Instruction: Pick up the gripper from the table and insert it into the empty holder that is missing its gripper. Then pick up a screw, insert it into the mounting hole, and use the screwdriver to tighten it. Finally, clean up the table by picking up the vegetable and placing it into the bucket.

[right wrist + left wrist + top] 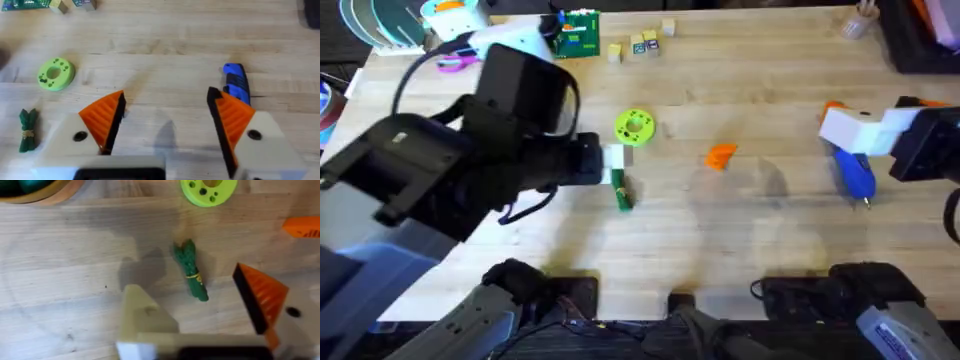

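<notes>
The small orange plastic wedge-shaped finger (721, 155) lies loose on the pale wooden surface (770, 90), at about three o'clock from the round lime-green disc with holes (634, 126) and well apart from it. It looks light, stiff and smooth, so it may skid or tip if pressed on its sloped faces; my judgement is that flat opposite sides are the safest place to pinch, low and square.

The left tool (200, 325), the white blocky plastic finger mount with one orange triangular finger (260, 297) and a bare pale post opposite, hovers over the small slim dark green toy vegetable with a bunched leafy end (190, 270), which lies at about six o'clock from the disc, close by. With one finger missing I cannot tell how its jaws stand; it holds nothing. The vegetable looks light and slightly soft; its banded middle seems the best hold.

The right tool (167, 120), white with two orange ribbed fingers, stands wide and empty. Just beyond it lies the stubby bright blue plastic screwdriver (853, 172), at about three o'clock from the wedge, tip pointing toward the arm bases. It looks the heaviest and slickest piece; grip its thick body near the middle.

The rim of the small round yellow-orange bucket (47, 192) shows in the left wrist view.
</notes>
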Tool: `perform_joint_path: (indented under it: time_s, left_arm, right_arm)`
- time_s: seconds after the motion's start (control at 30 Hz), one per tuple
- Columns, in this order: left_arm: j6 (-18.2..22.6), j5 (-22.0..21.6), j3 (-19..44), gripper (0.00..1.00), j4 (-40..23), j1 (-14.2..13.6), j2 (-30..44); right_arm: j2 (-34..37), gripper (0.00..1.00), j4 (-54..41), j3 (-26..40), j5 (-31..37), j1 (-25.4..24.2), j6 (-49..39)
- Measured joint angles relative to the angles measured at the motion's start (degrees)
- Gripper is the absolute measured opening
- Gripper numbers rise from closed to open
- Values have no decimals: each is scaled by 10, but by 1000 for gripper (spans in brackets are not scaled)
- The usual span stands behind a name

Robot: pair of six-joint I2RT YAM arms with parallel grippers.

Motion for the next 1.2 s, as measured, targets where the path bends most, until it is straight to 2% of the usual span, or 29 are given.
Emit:
perform_joint_path:
  time_s: [0.03, 0.13, 0.17, 0.2, 0.23, 0.27, 0.43, 0.47, 0.5, 0.77, 0.93, 0.97, 1.03, 1.07, 1.13, 1.2]
  left_arm:
    - [-19, -7, 0, 610, 8, -18, 5]
    - [-64, -17, 0, 148, 19, -46, 18]
    - [-73, -20, 0, 39, 19, -52, 24]
    - [-81, -22, 0, 11, 19, -55, 30]
    - [-90, -23, 0, 6, 19, -57, 36]
    - [-94, -24, 0, 58, 20, -57, 39]
    - [-96, -36, 0, 825, 44, -57, 41]
    - [-89, -37, 0, 948, 52, -57, 41]
    - [-74, -37, 0, 983, 63, -57, 40]
    - [109, -37, 10, 992, 180, -58, -22]
    - [159, -36, 14, 992, 236, -58, -73]
    - [161, -35, 14, 967, 242, -58, -81]
    - [169, -41, 15, 659, 246, -58, -96]
    - [176, -49, 16, 577, 241, -58, -102]
    - [179, -62, 17, 593, 214, -58, -114]
    - [181, -70, 17, 491, 190, -58, -121]
  right_arm:
    - [0, 994, 0, 0, 0, 0, 0]
    - [0, 992, 0, 0, 0, 0, 0]
    - [0, 993, 0, 0, 0, 0, 0]
    - [0, 991, 0, 0, 0, 0, 0]
    - [0, 992, 0, 0, 0, 0, 0]
    - [0, 992, 0, 0, 0, 0, 0]
    - [0, 992, 0, 0, 0, 0, 0]
    - [0, 992, -1, 0, 0, 0, 0]
    - [0, 992, -4, 0, 0, 0, 0]
    - [0, 992, -82, 0, 0, 0, 0]
    - [0, 992, -161, 0, 0, 0, 0]
    - [0, 992, -177, 0, 0, 0, 0]
    - [0, 992, -211, 0, 0, 0, 0]
    - [0, 992, -216, 0, 0, 0, 0]
    - [0, 994, -215, 0, 0, 0, 0]
    - [0, 993, -215, 0, 0, 0, 0]
